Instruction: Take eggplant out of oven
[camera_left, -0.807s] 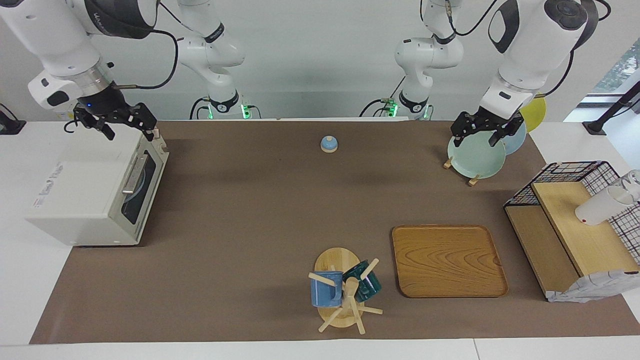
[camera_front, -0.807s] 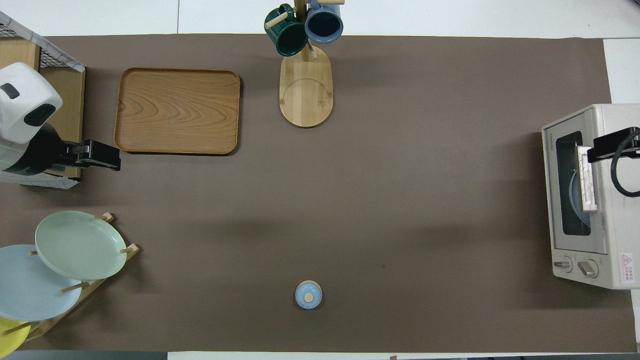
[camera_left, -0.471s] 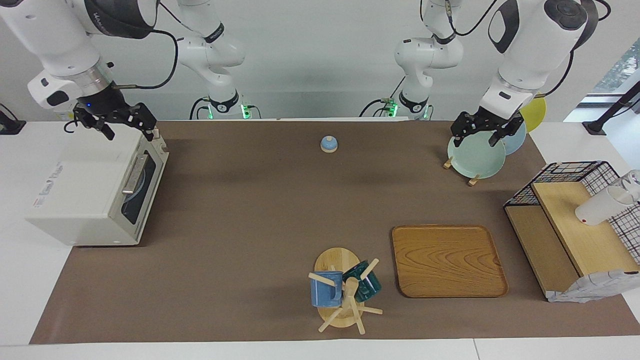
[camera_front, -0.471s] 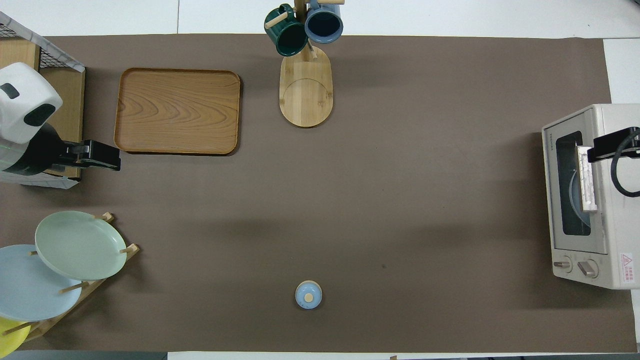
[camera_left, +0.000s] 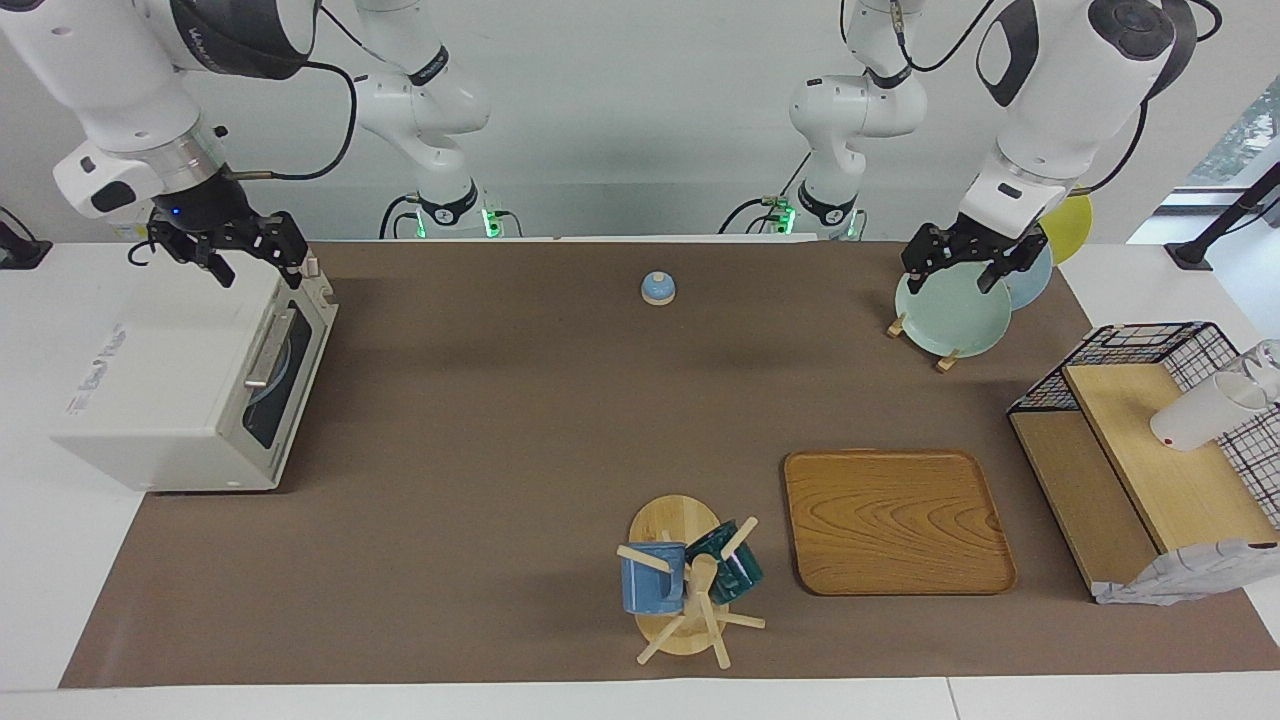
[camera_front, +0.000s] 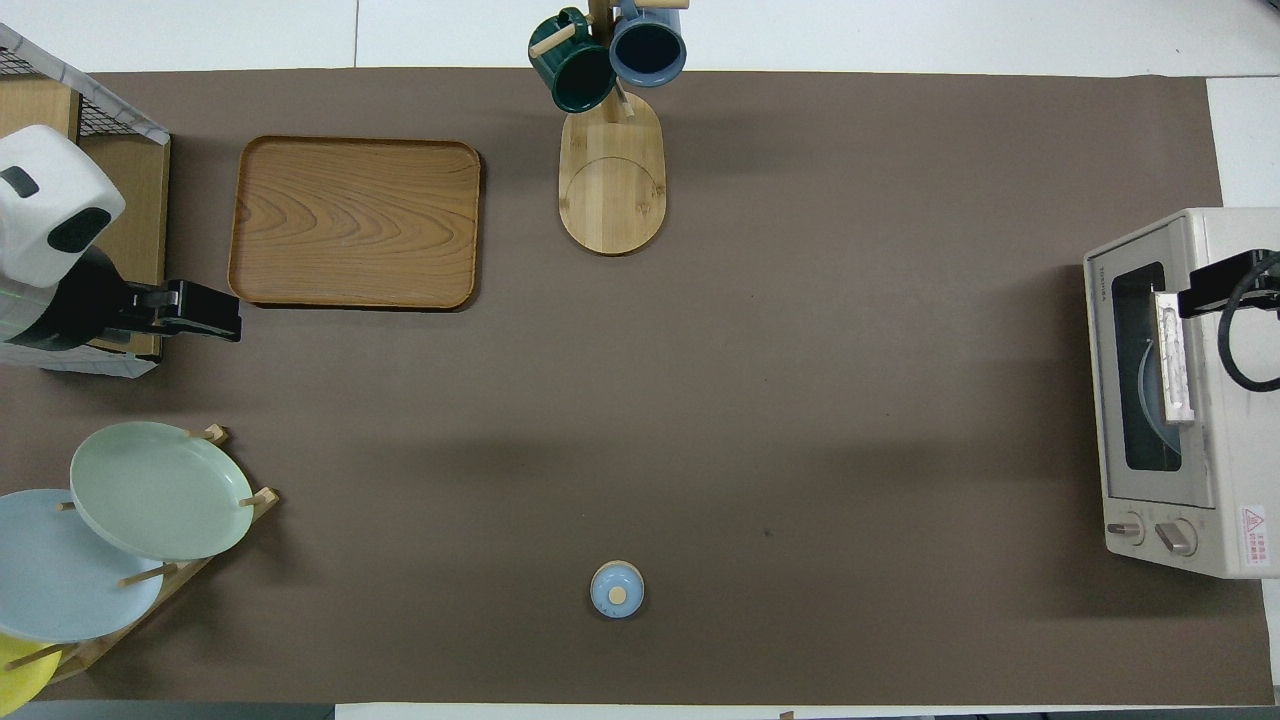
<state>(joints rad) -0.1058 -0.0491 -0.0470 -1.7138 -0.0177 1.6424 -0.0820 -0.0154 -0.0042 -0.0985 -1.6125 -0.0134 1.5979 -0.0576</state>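
The white oven (camera_left: 150, 400) (camera_front: 1230, 400) stands at the right arm's end of the table. Its glass door with the silver bar handle (camera_left: 268, 348) looks closed. Through the window only a pale blue plate shows; the eggplant is hidden. My right gripper (camera_left: 255, 262) hangs open and holds nothing, just over the oven's top edge above the door, toward the oven's end farther from the robots. In the overhead view only one of its fingers (camera_front: 1215, 288) shows above the handle. My left gripper (camera_left: 955, 270) (camera_front: 215, 315) waits open and holds nothing between the tray and the plate rack.
A plate rack (camera_left: 945, 310) (camera_front: 150, 500) holds green, blue and yellow plates. A wooden tray (camera_left: 897, 520) (camera_front: 355, 222), a mug tree (camera_left: 690, 585) (camera_front: 610, 150), a small blue lidded pot (camera_left: 657, 288) (camera_front: 617, 589) and a wire basket shelf (camera_left: 1150, 440) with a white cup stand about.
My right gripper has drifted slightly back over the oven's top, away from the door's edge. The left arm and everything on the table have stayed still.
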